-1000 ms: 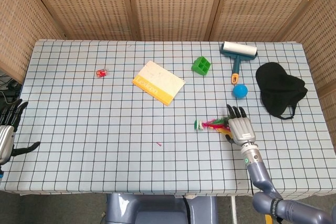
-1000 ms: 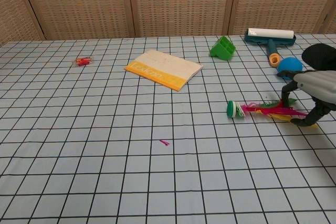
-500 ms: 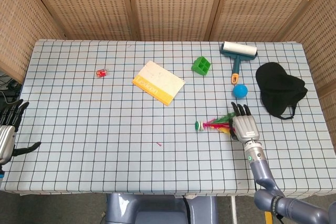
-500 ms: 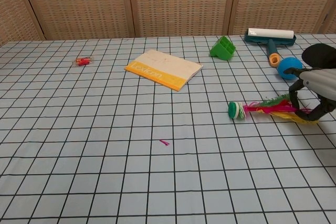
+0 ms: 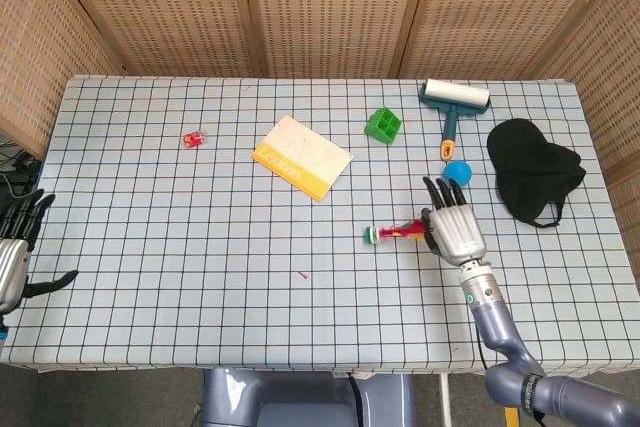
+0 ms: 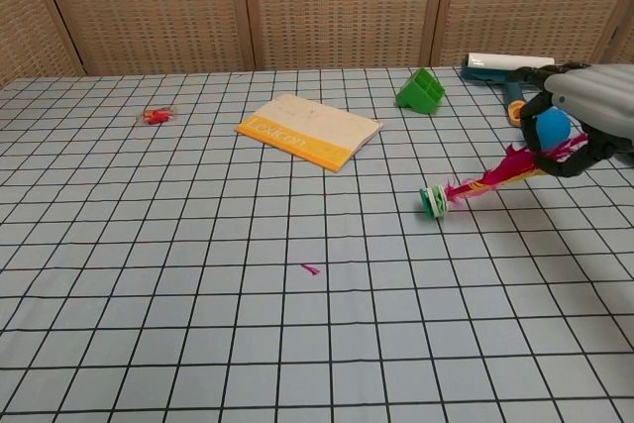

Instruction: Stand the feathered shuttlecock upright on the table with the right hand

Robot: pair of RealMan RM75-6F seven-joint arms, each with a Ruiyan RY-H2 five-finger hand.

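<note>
The feathered shuttlecock [image 6: 474,185] has a green-and-white base and pink, yellow and green feathers. My right hand [image 6: 586,116] grips its feather end and holds it tilted, feathers raised, with the base [image 6: 432,202] low and to the left, at or just above the checked cloth. In the head view the shuttlecock [image 5: 395,233] sticks out left of the right hand [image 5: 452,230]. My left hand [image 5: 14,252] rests off the table's left edge with fingers apart, holding nothing.
An orange-edged book [image 5: 301,157], a green block [image 5: 382,125], a lint roller [image 5: 453,104], a blue ball [image 5: 457,171] and a black cap [image 5: 533,169] lie behind the right hand. A small red item [image 5: 193,138] sits far left. A pink scrap [image 6: 310,268] lies mid-table.
My right hand closed on the feathers and rose, moving slightly left. The shuttlecock went from lying flat to tilted with its feather end lifted.
</note>
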